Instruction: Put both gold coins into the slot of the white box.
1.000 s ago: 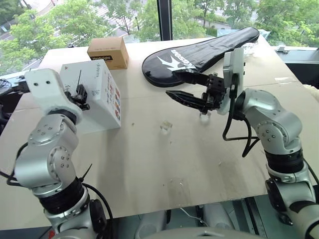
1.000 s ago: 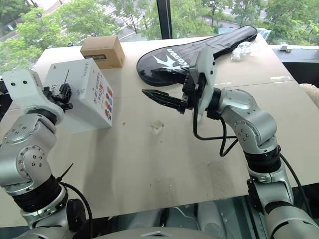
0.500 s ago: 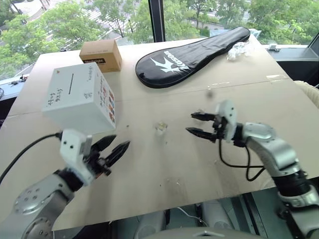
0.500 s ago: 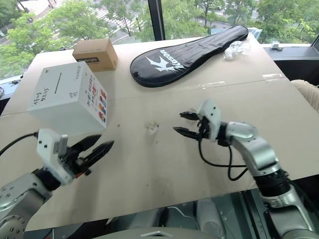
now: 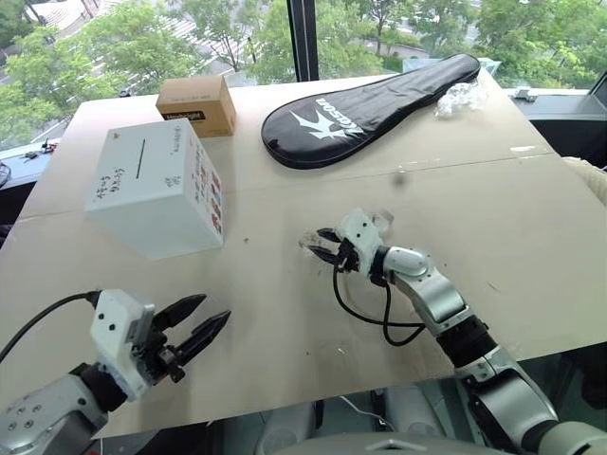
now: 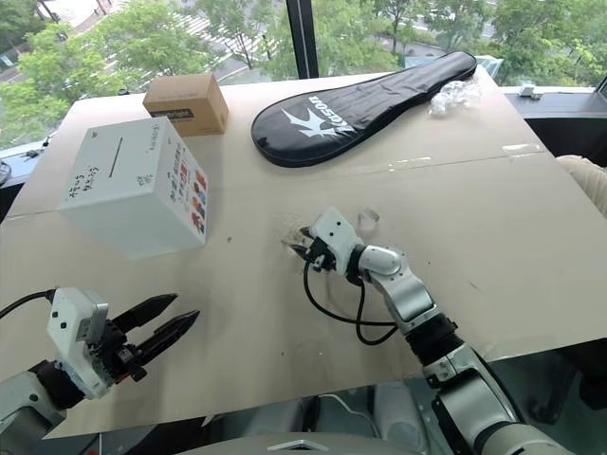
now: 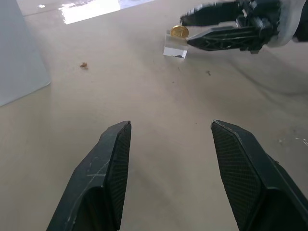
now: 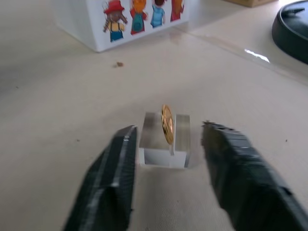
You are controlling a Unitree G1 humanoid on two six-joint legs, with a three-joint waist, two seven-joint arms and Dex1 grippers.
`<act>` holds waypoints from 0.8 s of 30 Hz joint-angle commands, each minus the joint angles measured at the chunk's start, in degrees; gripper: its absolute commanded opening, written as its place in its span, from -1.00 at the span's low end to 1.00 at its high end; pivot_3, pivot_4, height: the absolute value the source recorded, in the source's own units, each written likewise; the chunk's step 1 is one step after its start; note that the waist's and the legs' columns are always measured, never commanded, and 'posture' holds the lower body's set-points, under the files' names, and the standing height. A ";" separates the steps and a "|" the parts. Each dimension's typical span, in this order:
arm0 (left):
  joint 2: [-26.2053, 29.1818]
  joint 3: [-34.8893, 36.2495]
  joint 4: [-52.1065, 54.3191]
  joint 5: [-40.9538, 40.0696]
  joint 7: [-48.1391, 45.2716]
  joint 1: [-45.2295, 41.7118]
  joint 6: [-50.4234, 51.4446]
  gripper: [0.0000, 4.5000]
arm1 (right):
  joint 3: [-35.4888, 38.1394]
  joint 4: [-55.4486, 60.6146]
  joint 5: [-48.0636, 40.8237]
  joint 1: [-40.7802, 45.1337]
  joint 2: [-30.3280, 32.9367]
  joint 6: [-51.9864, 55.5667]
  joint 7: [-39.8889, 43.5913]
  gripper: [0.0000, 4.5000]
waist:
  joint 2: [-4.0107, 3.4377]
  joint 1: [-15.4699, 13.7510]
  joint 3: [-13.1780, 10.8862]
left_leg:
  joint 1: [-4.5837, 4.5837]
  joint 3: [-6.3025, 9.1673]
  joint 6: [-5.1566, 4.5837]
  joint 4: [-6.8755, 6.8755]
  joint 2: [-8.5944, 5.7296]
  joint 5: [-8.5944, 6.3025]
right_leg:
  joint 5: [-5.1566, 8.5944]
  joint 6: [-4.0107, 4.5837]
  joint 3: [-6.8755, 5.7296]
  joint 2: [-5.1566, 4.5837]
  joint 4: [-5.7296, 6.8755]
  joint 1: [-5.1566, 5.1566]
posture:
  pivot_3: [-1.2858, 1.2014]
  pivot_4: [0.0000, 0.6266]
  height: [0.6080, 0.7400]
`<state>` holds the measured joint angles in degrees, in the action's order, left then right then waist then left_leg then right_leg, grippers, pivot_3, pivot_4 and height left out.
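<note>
Down from its raised pose over the table a second ago, the right gripper (image 8: 166,159) now sits low at the tabletop with a gold coin (image 8: 167,124) between its two black fingers (image 8: 113,178), and the left gripper (image 7: 171,159) has dropped from beside the white box (image 5: 156,194) to hover low near the table's near edge. That coin stands on edge in a small clear block (image 8: 163,144), just ahead of the right fingertips; the fingers flank the block on either side, narrowly apart and not touching coin or block. A second such block (image 6: 368,218) lies just behind the right gripper, toward the black racket cover (image 5: 379,104); whether it carries a coin cannot be told. The left gripper's fingers are spread wide with nothing between them, pointing across bare table (image 5: 275,313) toward the coin and the right gripper, both well ahead of it. The white box sits well apart from the right gripper, off to its left, with the dark slot (image 5: 140,158) on its upper face. A brown cardboard box (image 5: 196,104) rests beyond the white box, and a wad of clear plastic (image 5: 459,95) lies by the cover's far end.
</note>
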<state>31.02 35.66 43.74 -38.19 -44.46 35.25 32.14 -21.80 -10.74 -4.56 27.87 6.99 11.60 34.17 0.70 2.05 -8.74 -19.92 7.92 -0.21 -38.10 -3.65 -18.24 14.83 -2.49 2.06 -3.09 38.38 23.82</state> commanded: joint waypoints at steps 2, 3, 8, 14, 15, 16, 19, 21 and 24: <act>0.21 1.44 0.55 -0.88 0.84 0.24 -1.98 0.20 | 1.83 -0.38 0.82 1.24 -2.24 -3.37 -2.07 -0.99 | 0.00 0.15 0.00 | 0.01 0.00 0.00 0.00 0.01 0.00 | 0.00 0.00 0.00 0.01 0.00 0.00 | 0.03 -0.52 1.00; 0.32 1.27 0.57 -0.99 0.98 0.17 -1.99 0.20 | 1.75 -0.67 0.84 1.39 -2.35 -3.80 -1.66 -0.99 | 0.00 0.17 0.00 | 0.01 0.00 0.00 0.01 0.01 0.00 | 0.00 0.00 0.01 0.01 0.00 0.00 | 0.03 -0.52 1.00; 0.46 0.64 0.26 -1.87 1.75 -0.74 -1.84 0.20 | 2.33 2.05 -1.91 0.53 -3.10 -4.25 1.52 -0.99 | -0.01 0.23 -0.01 | 0.00 0.00 0.00 0.02 0.01 -0.01 | 0.00 0.00 0.00 0.02 -0.03 0.00 | 0.03 -0.52 1.00; -5.83 -0.54 1.58 -20.08 13.62 -8.66 1.34 0.20 | 7.82 12.16 -18.36 -0.32 -4.04 9.72 8.53 -0.99 | -0.04 0.07 -0.02 | -0.02 0.09 0.00 0.00 0.02 -0.01 | -0.01 -0.01 -0.07 0.00 -0.08 -0.03 | 0.03 -0.52 1.00; -6.85 -1.47 1.68 -25.11 16.21 -9.82 1.75 0.20 | 8.86 14.09 -21.80 -0.21 -3.92 13.26 9.30 -0.99 | -0.04 -0.01 -0.03 | -0.03 0.12 0.00 0.00 0.03 -0.01 | -0.01 -0.01 -0.10 -0.01 -0.09 -0.05 | 0.03 -0.52 1.00; -7.45 -2.54 1.60 -31.42 19.24 -10.51 2.36 0.20 | 10.05 15.89 -25.19 0.03 -3.90 16.87 9.51 -0.99 | -0.03 -0.03 -0.02 | -0.04 0.14 0.00 -0.01 0.02 -0.01 | -0.01 -0.01 -0.12 -0.02 -0.10 -0.06 | 0.03 -0.52 1.00; -8.58 -7.98 1.17 -47.97 20.69 -11.34 2.87 0.20 | 13.48 21.29 -37.37 1.88 -3.43 29.12 10.09 -0.99 | -0.09 0.11 -0.05 | -0.05 0.22 0.00 -0.01 0.02 -0.02 | -0.01 0.00 -0.17 -0.04 -0.13 -0.09 | 0.03 -0.52 1.00; -10.21 -10.71 -0.20 -52.01 24.25 -14.37 1.08 0.20 | 15.25 23.88 -43.99 3.08 -3.45 35.06 9.27 -0.99 | -0.15 0.17 -0.09 | -0.04 0.21 -0.01 0.00 0.02 -0.02 | -0.01 0.00 -0.16 -0.03 -0.14 -0.09 | 0.03 -0.52 1.00; -11.69 -13.99 -0.72 -54.96 26.48 -17.94 -0.41 0.20 | 17.41 25.99 -51.56 4.48 -4.27 40.66 7.35 -0.99 | -0.23 0.19 -0.11 | -0.04 0.28 0.01 0.00 0.02 -0.01 | -0.01 0.00 -0.26 0.00 -0.13 -0.09 | 0.03 -0.52 1.00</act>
<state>19.61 22.88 42.31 -90.43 -19.02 18.02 33.22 -6.05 11.99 -50.60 30.98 3.59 49.23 42.47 0.48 2.24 -8.85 -19.96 8.20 -0.20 -38.10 -3.62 -18.25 14.82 -2.48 1.80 -3.07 38.25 23.73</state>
